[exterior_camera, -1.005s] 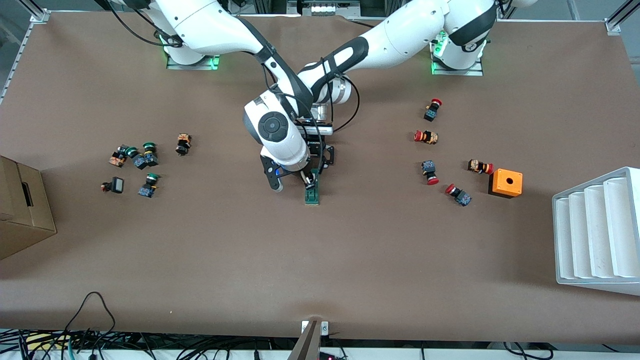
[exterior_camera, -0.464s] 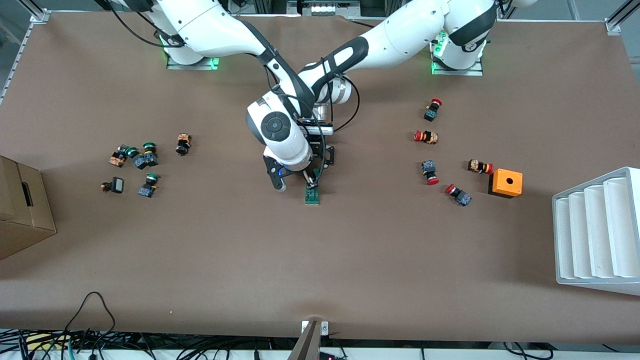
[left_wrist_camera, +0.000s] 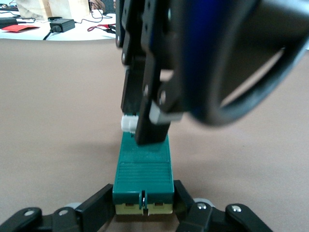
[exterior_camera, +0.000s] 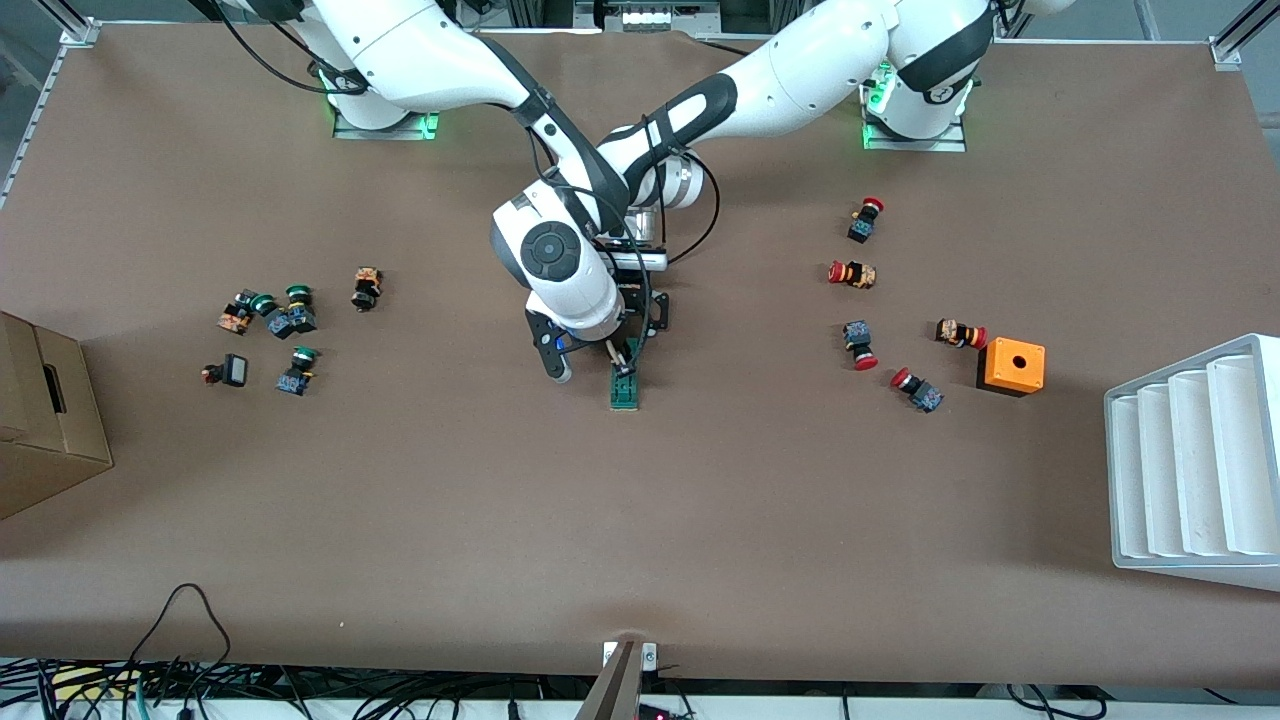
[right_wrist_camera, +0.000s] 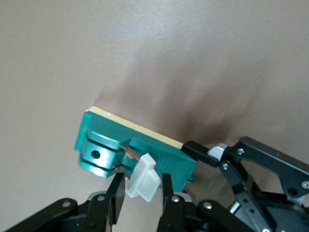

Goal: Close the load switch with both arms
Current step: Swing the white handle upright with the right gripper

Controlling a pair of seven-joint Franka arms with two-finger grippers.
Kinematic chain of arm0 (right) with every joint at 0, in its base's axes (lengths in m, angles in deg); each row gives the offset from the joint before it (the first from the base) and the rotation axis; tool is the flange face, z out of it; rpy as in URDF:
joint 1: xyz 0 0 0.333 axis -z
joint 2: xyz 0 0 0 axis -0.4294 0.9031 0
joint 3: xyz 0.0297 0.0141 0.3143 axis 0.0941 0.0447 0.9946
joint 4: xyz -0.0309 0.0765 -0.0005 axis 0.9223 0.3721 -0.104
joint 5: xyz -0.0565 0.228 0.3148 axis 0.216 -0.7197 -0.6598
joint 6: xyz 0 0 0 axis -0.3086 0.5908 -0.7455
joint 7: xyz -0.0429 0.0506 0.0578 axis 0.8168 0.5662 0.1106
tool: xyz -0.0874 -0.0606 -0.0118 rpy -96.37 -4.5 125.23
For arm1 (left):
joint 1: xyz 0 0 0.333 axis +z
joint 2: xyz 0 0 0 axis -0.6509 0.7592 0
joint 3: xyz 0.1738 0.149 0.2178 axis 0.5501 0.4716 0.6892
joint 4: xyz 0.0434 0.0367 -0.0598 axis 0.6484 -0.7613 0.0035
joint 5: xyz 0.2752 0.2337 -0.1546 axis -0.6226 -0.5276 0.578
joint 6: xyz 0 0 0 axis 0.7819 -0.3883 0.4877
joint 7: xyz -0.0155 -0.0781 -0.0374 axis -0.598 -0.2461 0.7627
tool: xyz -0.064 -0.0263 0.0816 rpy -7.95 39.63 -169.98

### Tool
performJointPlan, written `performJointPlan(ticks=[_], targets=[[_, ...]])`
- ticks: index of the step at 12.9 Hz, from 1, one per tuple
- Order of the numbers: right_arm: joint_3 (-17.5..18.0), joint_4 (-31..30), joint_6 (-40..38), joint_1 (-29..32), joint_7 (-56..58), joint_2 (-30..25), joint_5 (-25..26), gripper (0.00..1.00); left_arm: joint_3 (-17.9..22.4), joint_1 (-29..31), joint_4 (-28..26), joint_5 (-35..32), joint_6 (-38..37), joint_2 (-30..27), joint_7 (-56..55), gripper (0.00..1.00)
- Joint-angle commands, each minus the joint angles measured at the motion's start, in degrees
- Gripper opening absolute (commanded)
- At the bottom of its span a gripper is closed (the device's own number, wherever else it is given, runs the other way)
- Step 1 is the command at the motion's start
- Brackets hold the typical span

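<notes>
The load switch (exterior_camera: 624, 388) lies flat on the brown tabletop (exterior_camera: 640, 520), just left of frame centre in the front view, long axis running toward the front camera. Both arms converge on it from the top of the frame. The left gripper (left_wrist_camera: 144, 209) is down at tabletop level, its fingers (left_wrist_camera: 94, 209) pressed against the two long sides of the green body at the cream-faced end, pinching the switch. The right gripper (right_wrist_camera: 140, 198) stands over the switch's other half, its fingers (right_wrist_camera: 116, 195) closing around the white tab (right_wrist_camera: 143, 178), which projects from the green housing beside a copper-coloured contact. In the left wrist view the right gripper's black fingers come down onto the switch's top face at the tab. Green-capped push buttons (exterior_camera: 290, 320) cluster at mid-left of the front view, red-capped push buttons (exterior_camera: 862, 345) at mid-right, with an orange box (exterior_camera: 1012, 366) beside them. A white stepped rack (exterior_camera: 1195, 465) occupies the lower right, a cardboard box (exterior_camera: 40, 415) the left edge.
</notes>
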Motion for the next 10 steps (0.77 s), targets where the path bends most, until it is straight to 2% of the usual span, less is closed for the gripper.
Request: performJointPlan(ticks=[1, 2, 5, 6, 10], targets=[[0.53, 2.96, 0.05, 1.34, -0.69, 0.57, 1.23, 0.36, 1.34, 0.08, 3.68, -3.44, 3.7, 3.04, -2.64, 0.03], [0.53, 3.14, -0.38, 1.51, -0.69, 0.57, 1.23, 0.36, 1.34, 0.08, 3.68, -3.36, 3.7, 3.04, -2.64, 0.0], [0.53, 3.58, -0.65, 1.6, -0.77, 0.57, 1.14, 0.33, 1.34, 0.08, 3.68, -3.35, 3.7, 3.04, -2.64, 0.0], [0.62, 3.58, -0.65, 1.6, -0.86, 0.57, 1.14, 0.29, 1.34, 0.08, 3.68, -3.35, 3.7, 3.04, -2.64, 0.0], [0.62, 3.58, -0.56, 1.51, -1.13, 0.74, 1.14, 0.28, 1.34, -0.01, 3.77, -3.35, 3.7, 3.21, -2.64, 0.0]])
